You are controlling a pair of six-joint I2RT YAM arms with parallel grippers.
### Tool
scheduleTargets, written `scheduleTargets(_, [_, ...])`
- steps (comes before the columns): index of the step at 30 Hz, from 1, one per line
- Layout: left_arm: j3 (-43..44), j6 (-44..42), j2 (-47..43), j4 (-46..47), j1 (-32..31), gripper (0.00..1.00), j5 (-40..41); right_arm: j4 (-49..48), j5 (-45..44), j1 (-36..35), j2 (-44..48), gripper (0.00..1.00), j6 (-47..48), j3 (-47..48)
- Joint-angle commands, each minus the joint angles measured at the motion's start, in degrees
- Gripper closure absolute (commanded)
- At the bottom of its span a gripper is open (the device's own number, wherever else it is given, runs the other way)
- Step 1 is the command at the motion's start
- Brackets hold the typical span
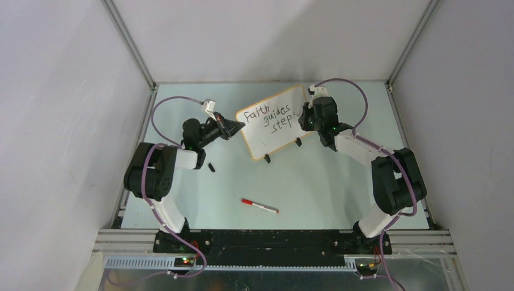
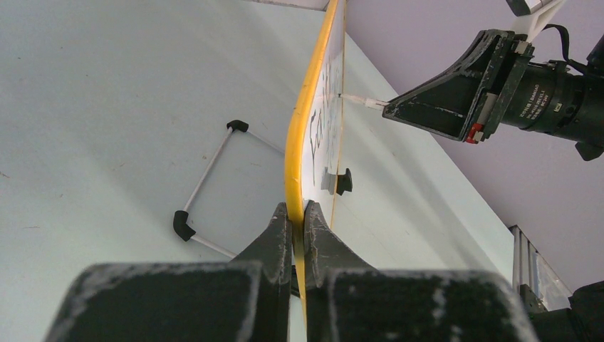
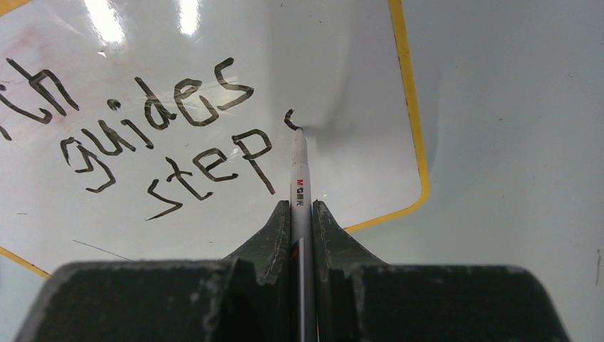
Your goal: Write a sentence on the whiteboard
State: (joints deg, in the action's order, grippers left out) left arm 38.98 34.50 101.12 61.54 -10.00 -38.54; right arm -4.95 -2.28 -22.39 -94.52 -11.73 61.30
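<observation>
Whiteboard: the whiteboard (image 1: 271, 140) stands propped on its edge at the far middle of the bench (image 1: 315, 188), between the two arms; its written face is toward them
Sentence: the sentence (image 3: 164, 135) reads "faith guides step" in three staggered lines; only a small hook of the last "s" is drawn, just right of the "p"
Left end effector: the left end effector (image 2: 299, 214) is clamped on the board's orange frame at its left edge, bracing it
Right end effector: the right end effector (image 3: 302, 206) is closed on a marker (image 3: 300, 171); the tip touches the board at that hook
Step in hand: completing the final "s", as I judge it; the writing looks nearly done
Doing it well: press lightly and evenly; curl the stroke down and back in one smooth sweep; match the height of the "p"; stop short of the frame; lift the tip straight off so no tail trails
Risk: too hard a push could rock the board against the left hold; fresh ink may smear on the glossy face
Elsewhere: a spare pen (image 1: 259, 205) with a red cap lies on the near bench; a small black cap (image 1: 211, 167) lies by the left arm
</observation>
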Motion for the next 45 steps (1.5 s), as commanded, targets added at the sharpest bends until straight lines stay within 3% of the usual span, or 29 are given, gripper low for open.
scheduleTargets(1, [-1.01, -5.97, -1.47, -1.27, 0.31, 1.00, 2.93, 0.02, -1.98, -0.22, -0.04, 1.00, 0.49, 1.98])
scheduleTargets(33, [-1.04, -6.03, -1.45, -1.27, 0.32, 1.00, 2.91, 2.18, -0.31, -2.57, 0.83, 1.00, 2.35, 1.90])
scheduleTargets(41, [-1.14, -6.15, -1.66, -1.41, 0.31, 1.00, 3.17, -1.91, -1.85, -2.83, 6.87, 1.00, 2.08, -2.13])
scheduleTargets(44, [-1.69, -6.41, -2.17, -1.20, 0.30, 0.91, 3.76, -5.48, -4.22, -2.79, 10.83, 1.00, 1.78, -6.73])
scheduleTargets(45, [-1.88, -6.71, -2.43, -1.18, 0.32, 0.83, 4.21, -7.50, -4.62, -2.81, 12.75, 1.00, 1.79, -7.69])
